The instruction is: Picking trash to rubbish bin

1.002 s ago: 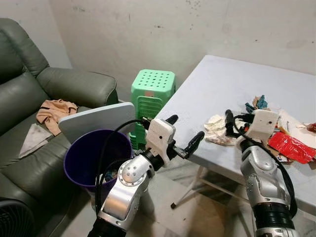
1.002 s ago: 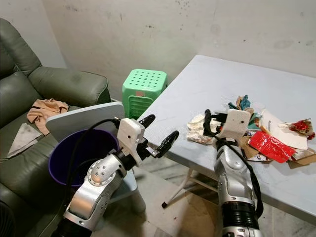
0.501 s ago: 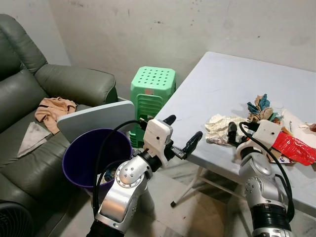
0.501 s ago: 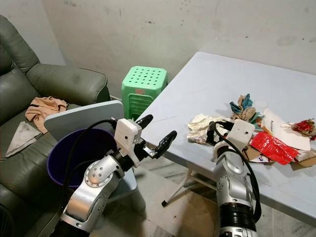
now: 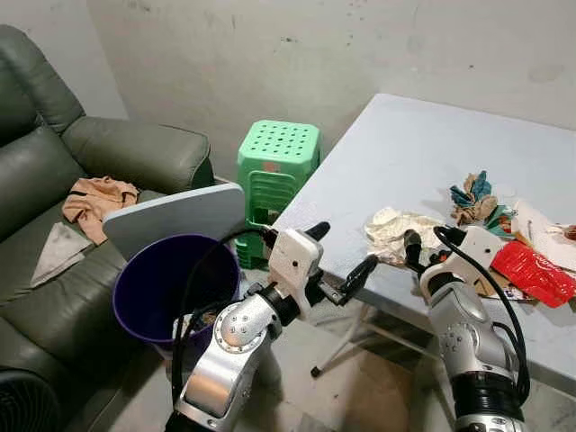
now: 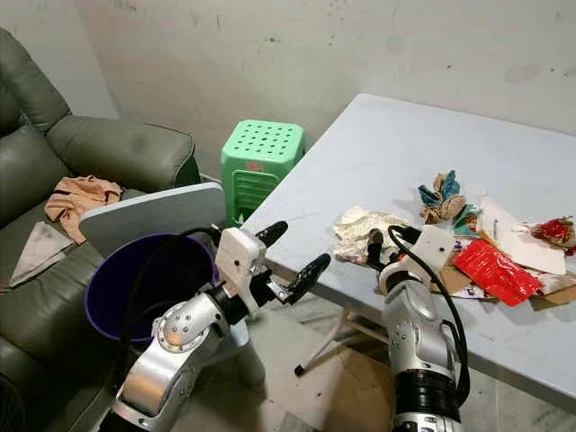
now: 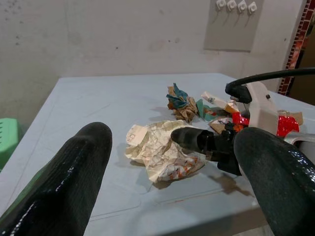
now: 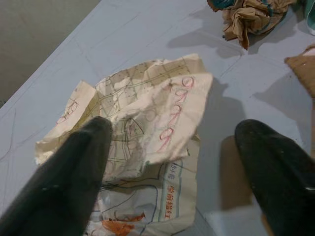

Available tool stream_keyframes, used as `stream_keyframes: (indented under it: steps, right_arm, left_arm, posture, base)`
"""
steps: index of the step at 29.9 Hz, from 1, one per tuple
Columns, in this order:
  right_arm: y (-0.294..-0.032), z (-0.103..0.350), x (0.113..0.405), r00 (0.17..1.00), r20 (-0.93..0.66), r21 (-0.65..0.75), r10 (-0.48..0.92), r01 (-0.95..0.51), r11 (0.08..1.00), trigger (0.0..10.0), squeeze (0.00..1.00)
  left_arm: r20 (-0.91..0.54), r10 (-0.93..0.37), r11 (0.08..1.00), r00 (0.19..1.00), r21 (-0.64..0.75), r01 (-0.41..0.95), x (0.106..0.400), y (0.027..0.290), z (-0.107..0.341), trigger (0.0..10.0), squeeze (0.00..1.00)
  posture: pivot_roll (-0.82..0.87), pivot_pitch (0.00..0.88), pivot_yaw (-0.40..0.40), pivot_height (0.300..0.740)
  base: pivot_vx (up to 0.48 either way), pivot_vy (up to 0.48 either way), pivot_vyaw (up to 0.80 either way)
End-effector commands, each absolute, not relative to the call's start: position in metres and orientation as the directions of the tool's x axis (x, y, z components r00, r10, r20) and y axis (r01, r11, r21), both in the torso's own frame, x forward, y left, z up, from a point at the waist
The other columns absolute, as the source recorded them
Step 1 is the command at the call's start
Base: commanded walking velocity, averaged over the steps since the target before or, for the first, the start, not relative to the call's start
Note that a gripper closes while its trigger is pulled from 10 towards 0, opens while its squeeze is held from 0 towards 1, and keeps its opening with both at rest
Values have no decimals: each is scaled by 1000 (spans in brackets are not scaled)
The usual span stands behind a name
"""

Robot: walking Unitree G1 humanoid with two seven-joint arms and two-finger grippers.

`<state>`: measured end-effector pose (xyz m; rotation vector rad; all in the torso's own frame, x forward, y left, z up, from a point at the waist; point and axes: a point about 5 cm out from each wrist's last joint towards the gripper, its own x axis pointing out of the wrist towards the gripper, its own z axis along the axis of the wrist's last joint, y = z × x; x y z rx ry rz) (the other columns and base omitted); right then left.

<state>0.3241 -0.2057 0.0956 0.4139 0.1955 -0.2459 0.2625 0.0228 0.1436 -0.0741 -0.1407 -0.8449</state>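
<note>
Right tool [image 8: 172,162] spread over crumpled paper [image 8: 147,118], red scribbles unreadable

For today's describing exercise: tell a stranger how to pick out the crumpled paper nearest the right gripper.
Start at the pale blue table and go to its near edge, left of the trash pile. The crumpled paper lies there, just ahead of the right gripper. It is cream with a printed grid and red scribbles, unlike the brown-and-teal wad behind it.

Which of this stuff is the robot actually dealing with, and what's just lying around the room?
Part of the job:
crumpled paper, at the open right gripper
brown and teal wad
red wrapper
purple bin
left gripper, open beside the table edge

Just lying about:
green stool
sofa
cloth on it
</note>
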Motion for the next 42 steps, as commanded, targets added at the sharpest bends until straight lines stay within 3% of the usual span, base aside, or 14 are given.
stream_keyframes:
  steps: [1,2,42]
  right_arm:
    - [-206,106,328,958,-206,403,-199,268,875,1922,0]
    - [-207,106,328,959,-204,407,-199,268,873,0,0]
    - [-203,108,333,962,-178,395,-207,263,881,0,0]
  left_arm:
    - [153,-754,647,638,11,762,261,20,146,10000,0]
    - [155,-753,648,639,13,761,261,21,147,10000,0]
    - [177,-751,653,636,54,756,271,22,152,10000,0]
  posture:
    - [80,54,-6,740]
    - [78,54,-5,740]
    - [84,0,-3,740]
  base:
    - [0,0,0]
    - [0,0,0]
    - [0,0,0]
